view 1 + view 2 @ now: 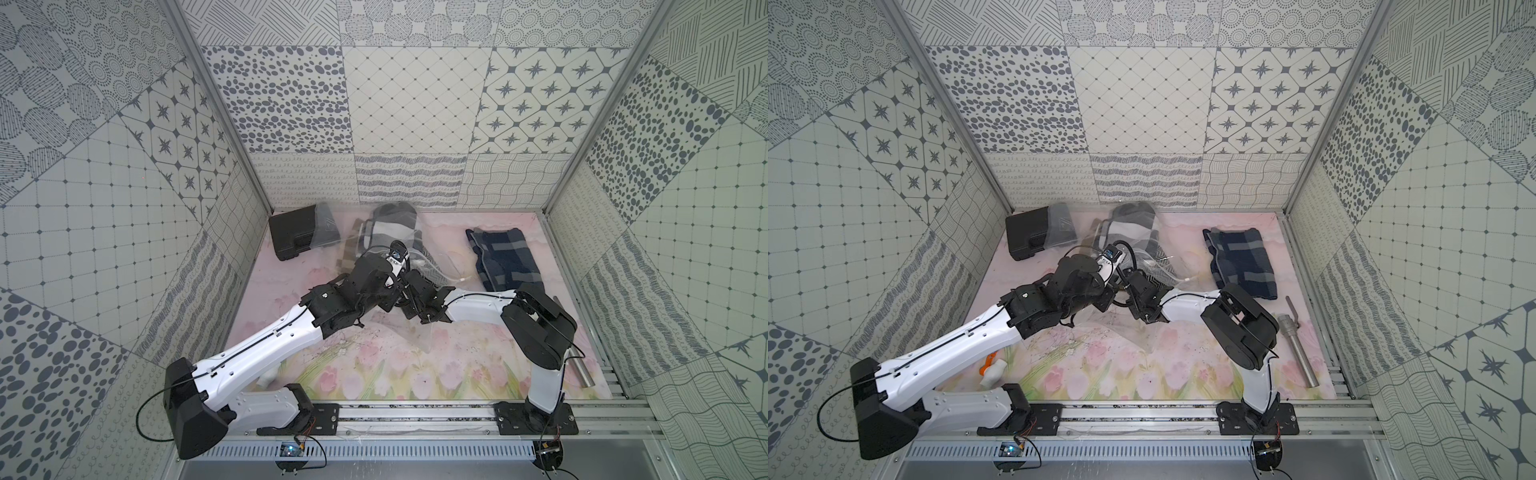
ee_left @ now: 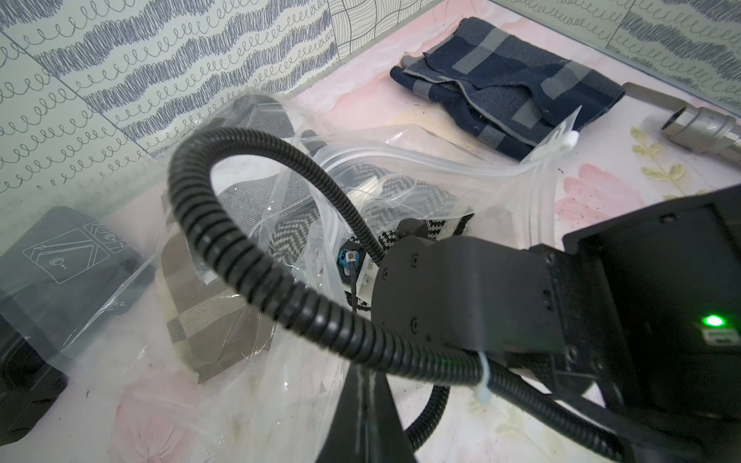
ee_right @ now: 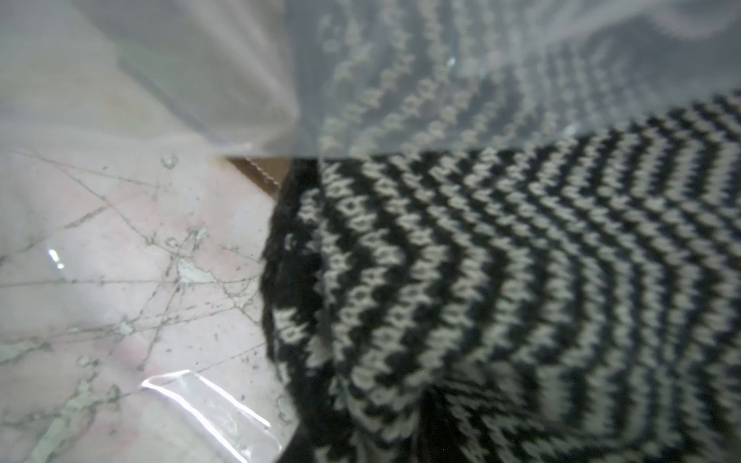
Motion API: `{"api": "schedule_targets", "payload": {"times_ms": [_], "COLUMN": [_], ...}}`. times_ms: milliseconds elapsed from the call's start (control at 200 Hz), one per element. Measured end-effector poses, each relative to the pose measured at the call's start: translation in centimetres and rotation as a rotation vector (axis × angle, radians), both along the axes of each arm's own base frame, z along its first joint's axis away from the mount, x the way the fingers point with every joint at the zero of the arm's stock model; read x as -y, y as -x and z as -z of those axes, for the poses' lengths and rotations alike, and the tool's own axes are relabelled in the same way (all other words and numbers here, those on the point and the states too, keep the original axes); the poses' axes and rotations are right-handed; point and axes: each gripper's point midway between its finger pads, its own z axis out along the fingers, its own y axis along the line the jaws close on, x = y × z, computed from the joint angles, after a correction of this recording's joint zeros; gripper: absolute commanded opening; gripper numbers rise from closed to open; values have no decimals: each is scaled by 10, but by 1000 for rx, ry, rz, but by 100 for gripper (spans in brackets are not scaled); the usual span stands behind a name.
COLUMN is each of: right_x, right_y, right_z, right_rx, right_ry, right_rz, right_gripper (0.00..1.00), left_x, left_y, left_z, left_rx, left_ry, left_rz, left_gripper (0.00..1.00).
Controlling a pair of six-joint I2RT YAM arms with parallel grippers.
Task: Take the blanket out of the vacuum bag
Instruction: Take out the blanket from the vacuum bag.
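Right claw (image 2: 407,232) is closed on the black-and-cream herringbone knit blanket (image 3: 501,280)'s near corner; its bulk stretches rearward inside the crinkly transparent vacuum bag (image 2: 421,136).

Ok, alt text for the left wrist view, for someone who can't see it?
The right arm reaches into a crinkled clear vacuum bag holding a folded herringbone-and-check blanket; a black corrugated cable loops in front. Nearby lie a navy plaid cloth, a metal tube and a black case.

A robot test cell in a lab: patterned panels (image 1: 415,104) on aluminium framing (image 1: 605,104) enclose two rail-mounted arms (image 1: 266,336) over a floral tabletop (image 1: 395,374).
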Motion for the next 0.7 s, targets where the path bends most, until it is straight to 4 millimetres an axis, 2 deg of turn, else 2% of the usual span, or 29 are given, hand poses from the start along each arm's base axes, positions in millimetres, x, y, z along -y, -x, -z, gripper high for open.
{"api": "schedule_targets", "payload": {"times_ms": [120,190,270,425,505,595,700], "right_x": [2,5,7,20,25,30,34], "right_y": [3,10,20,42,62,83,103], "right_z": [-7,-22,-56,-153,-191,-216,-220], "right_rx": [-17,-53,-97,-123,-141,-186,-282], "right_ry": [-16,-60,-167,-451,-569,-665,-731], "right_rz": [4,7,19,72,76,78,99], "right_gripper": [0,0,0,0,0,0,0], "left_x": [-1,-2,-2,-1,0,3,6], "left_y": [1,1,2,1,1,-1,-2], "left_z": [-3,-4,-6,-7,-4,-1,5], "left_rx": [5,8,13,23,22,18,10], "left_ry": [6,10,16,30,31,26,17], "left_rz": [0,0,1,2,5,9,15], "left_gripper": [0,0,0,0,0,0,0]}}
